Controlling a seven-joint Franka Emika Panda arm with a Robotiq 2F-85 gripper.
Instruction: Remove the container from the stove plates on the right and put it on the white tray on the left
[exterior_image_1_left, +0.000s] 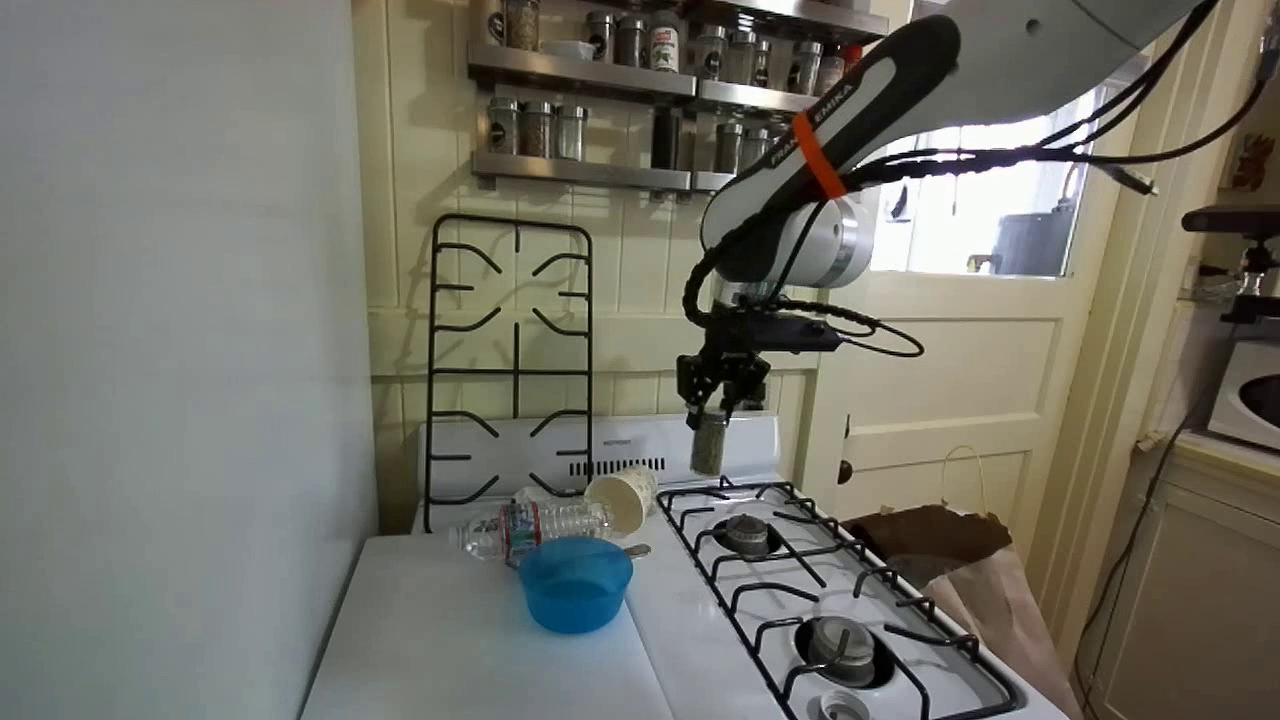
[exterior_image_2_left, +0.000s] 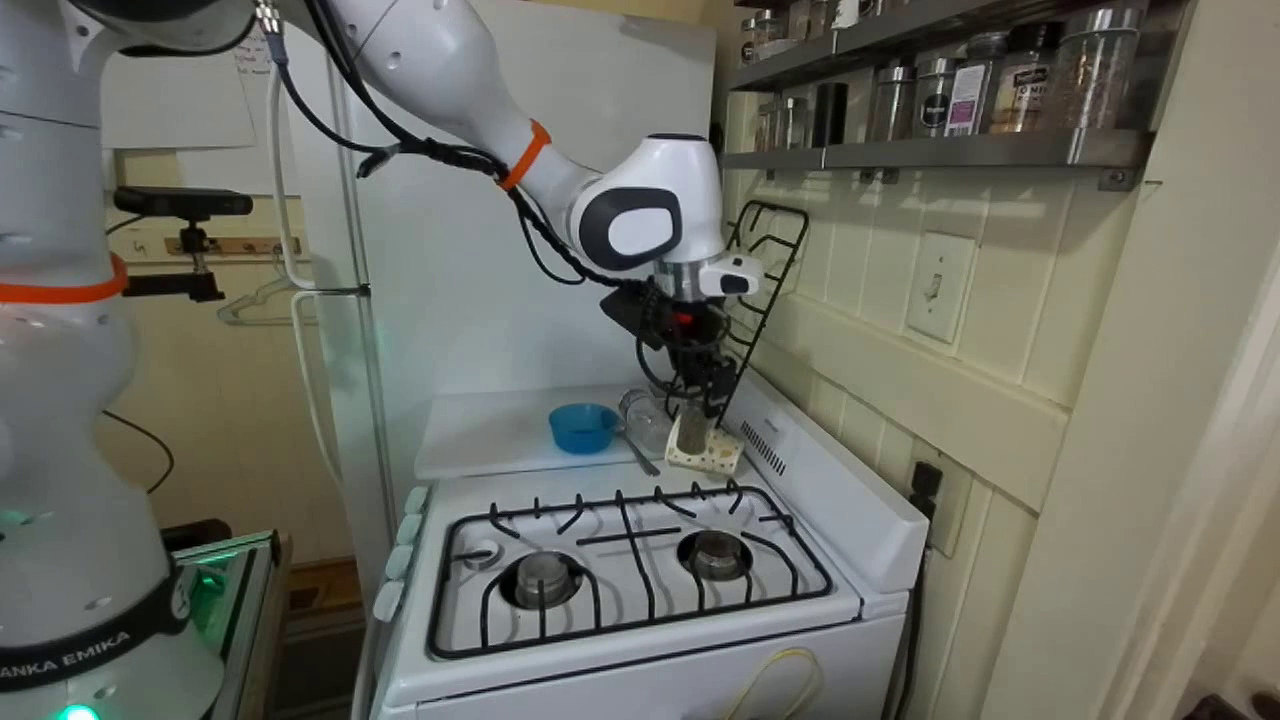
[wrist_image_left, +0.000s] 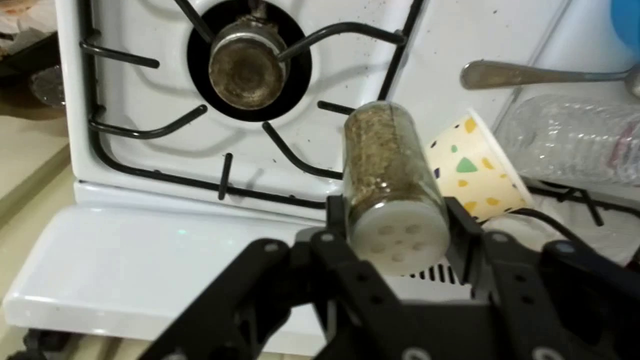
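Note:
The container is a small glass jar of greyish-brown herbs with a pale, holed lid. It also shows in an exterior view and the wrist view. My gripper points down, its fingers shut on the jar's lid end, which the wrist view shows up close. The jar hangs upright in the air above the back of the stove, near the edge of the burner grate. The white tray is the flat white surface left of the burners, also visible in an exterior view.
A blue bowl stands on the white tray's right part. A clear bottle, a speckled cream cup and a spoon lie behind it. A grate leans on the wall. The stove grate has two burners.

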